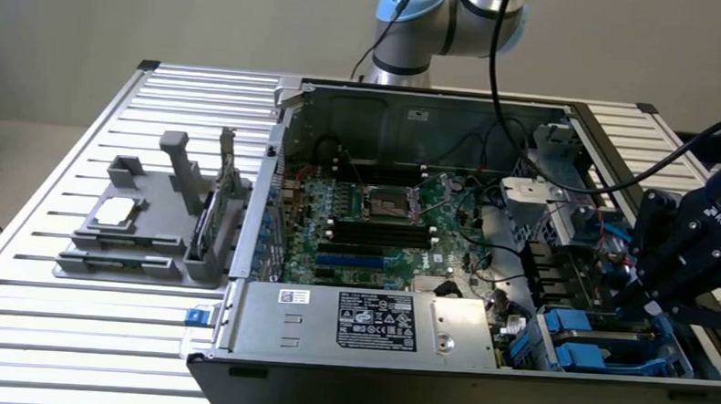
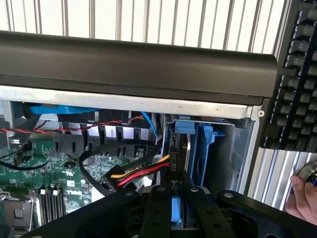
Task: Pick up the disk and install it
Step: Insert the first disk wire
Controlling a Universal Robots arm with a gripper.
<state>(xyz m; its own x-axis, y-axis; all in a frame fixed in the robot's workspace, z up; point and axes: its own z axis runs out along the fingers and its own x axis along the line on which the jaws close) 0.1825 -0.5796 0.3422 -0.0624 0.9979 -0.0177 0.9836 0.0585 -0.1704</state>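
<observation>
The disk [image 2: 179, 148] stands edge-on in the drive bay at the corner of the open computer case [image 1: 414, 104]. Its dark metal edge is framed by the bright blue carrier bracket [image 2: 205, 148]. My gripper [image 2: 177, 210] is shut on the disk's near end, with blue plastic showing between the black fingers [image 2: 158, 208]. In the exterior view the gripper [image 1: 650, 310] reaches down into the case's near corner at the exterior view's right, just above blue carriers [image 1: 583, 356] in the bay. The part of the disk inside the bay is hidden there.
A yellow, red and black cable bundle [image 2: 143, 173] runs to a connector right beside the disk. The motherboard [image 1: 385, 212] and grey power-supply box [image 1: 380, 320] fill the case. A grey fixture [image 1: 153, 220] holds a small chip. A keyboard [image 2: 297, 74] and a person's hand [image 2: 303, 196] lie outside the case.
</observation>
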